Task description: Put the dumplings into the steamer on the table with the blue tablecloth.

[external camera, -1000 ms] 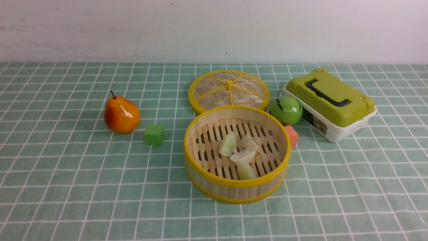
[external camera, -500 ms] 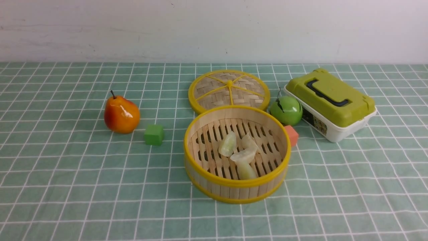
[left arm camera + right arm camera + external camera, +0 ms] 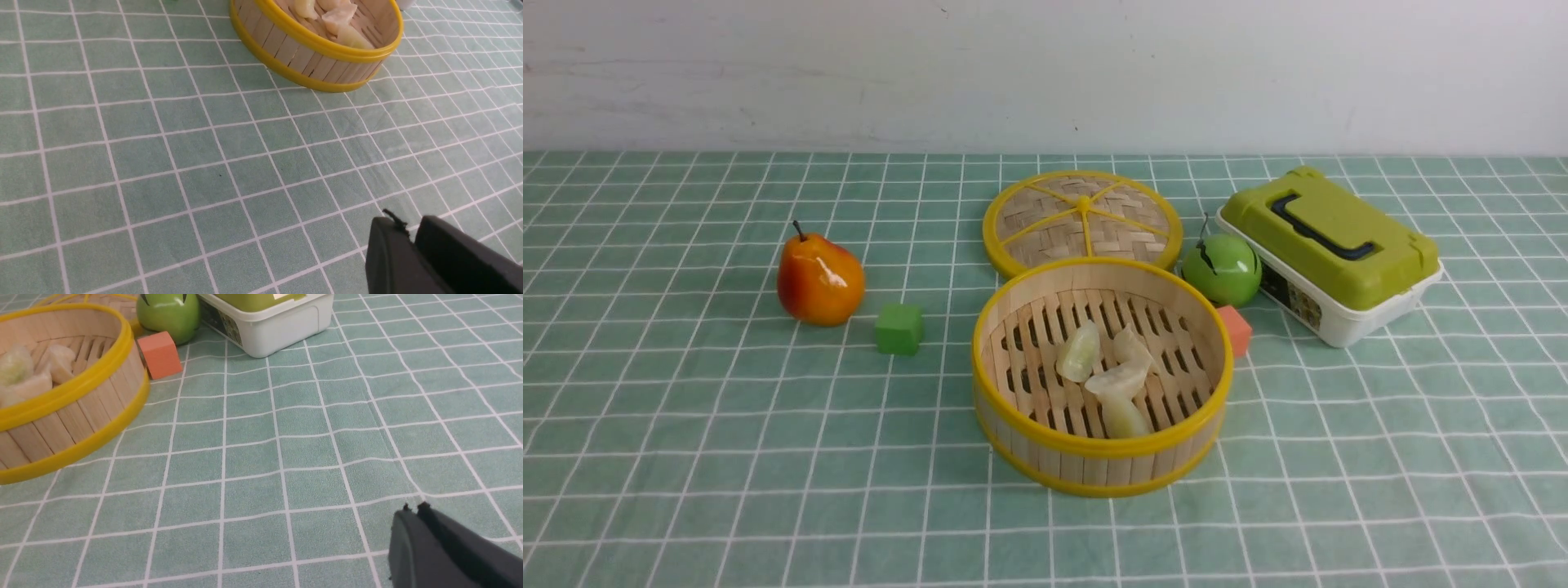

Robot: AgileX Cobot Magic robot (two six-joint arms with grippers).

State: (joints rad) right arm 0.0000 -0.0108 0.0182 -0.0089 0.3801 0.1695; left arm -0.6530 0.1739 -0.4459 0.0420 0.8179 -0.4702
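bamboo steamer (image 3: 1013, 322) holds four dumplings (image 3: 1112, 378)

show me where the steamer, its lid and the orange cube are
steamer (image 3: 1094, 469), front view, on the near outer slat wall
lid (image 3: 1054, 216), front view, on the woven top, left of the centre knob
orange cube (image 3: 160, 354), right wrist view, on its front face

Staged tabletop: checked cloth (image 3: 686, 457), bare wall (image 3: 1045, 73).
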